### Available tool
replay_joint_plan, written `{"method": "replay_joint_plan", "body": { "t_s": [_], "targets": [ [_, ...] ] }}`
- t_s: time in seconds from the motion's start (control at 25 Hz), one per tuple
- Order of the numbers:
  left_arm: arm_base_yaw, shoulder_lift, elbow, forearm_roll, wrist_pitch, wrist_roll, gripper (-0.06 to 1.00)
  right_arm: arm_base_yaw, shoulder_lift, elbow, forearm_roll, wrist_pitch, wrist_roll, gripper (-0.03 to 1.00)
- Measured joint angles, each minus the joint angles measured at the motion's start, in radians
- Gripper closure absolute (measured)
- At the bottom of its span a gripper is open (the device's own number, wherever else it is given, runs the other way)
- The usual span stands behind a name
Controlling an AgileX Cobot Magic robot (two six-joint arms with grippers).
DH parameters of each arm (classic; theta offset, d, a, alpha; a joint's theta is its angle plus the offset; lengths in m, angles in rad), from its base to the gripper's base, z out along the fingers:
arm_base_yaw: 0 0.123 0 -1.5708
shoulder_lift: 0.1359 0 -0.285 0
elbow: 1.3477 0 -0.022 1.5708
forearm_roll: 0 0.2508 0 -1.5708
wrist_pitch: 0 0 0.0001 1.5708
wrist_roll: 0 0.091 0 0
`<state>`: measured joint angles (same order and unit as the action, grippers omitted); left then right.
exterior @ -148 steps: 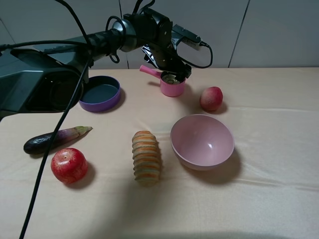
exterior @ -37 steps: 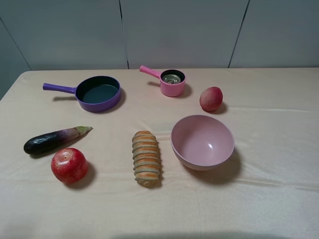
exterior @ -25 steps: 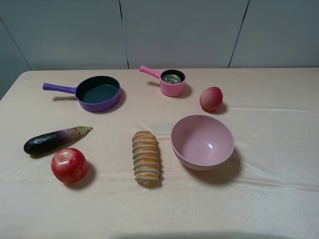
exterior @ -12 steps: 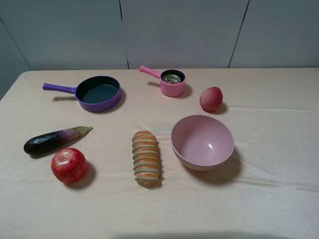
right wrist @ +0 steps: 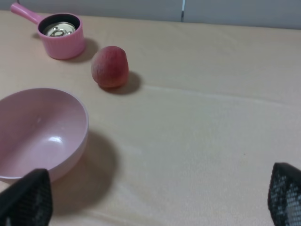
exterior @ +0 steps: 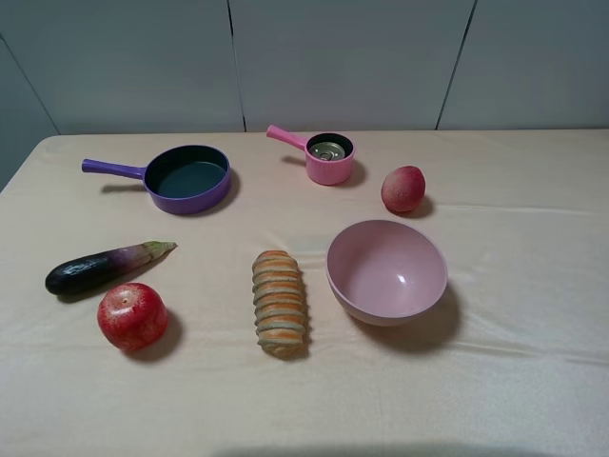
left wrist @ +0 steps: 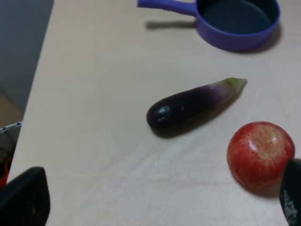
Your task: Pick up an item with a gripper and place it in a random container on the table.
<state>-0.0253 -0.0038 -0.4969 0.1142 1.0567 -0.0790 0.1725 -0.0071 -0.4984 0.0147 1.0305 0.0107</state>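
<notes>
The small tin can (exterior: 329, 149) with its silver pull-tab lid sits inside the small pink saucepan (exterior: 328, 171) at the back middle of the beige table (exterior: 533, 286). Both also show in the right wrist view: the can (right wrist: 58, 30) in the saucepan (right wrist: 63, 46). No arm shows in the exterior high view. My left gripper (left wrist: 157, 205) is open and empty, with its fingertips (left wrist: 26, 197) far apart, near the table's left edge. My right gripper (right wrist: 155, 197) is open and empty over the table's right part.
A purple frying pan (exterior: 186, 177) stands at the back left. An eggplant (exterior: 100, 268) and a red apple (exterior: 132, 316) lie at the front left. A bread loaf (exterior: 279, 301) and a wide pink bowl (exterior: 386, 271) are in the middle, with a peach (exterior: 403, 188) behind the bowl.
The left arm, which was at the saucepan 5.9 s ago, has drawn back out of the exterior view, and the can stays in the saucepan. Nothing has moved in the last 1.5 s.
</notes>
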Motion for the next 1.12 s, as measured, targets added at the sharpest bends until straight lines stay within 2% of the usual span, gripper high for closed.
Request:
{"method": "replay_joint_plan", "body": {
  "t_s": [0.24, 1.12],
  "targets": [
    [0.081, 0.000, 0.001, -0.035, 0.000, 0.047, -0.05, 0.000, 0.000, 0.000, 0.000, 0.000, 0.000, 0.27],
    [0.086, 0.000, 0.001, -0.051, 0.000, 0.068, -0.05, 0.000, 0.000, 0.000, 0.000, 0.000, 0.000, 0.27]
  ]
}}
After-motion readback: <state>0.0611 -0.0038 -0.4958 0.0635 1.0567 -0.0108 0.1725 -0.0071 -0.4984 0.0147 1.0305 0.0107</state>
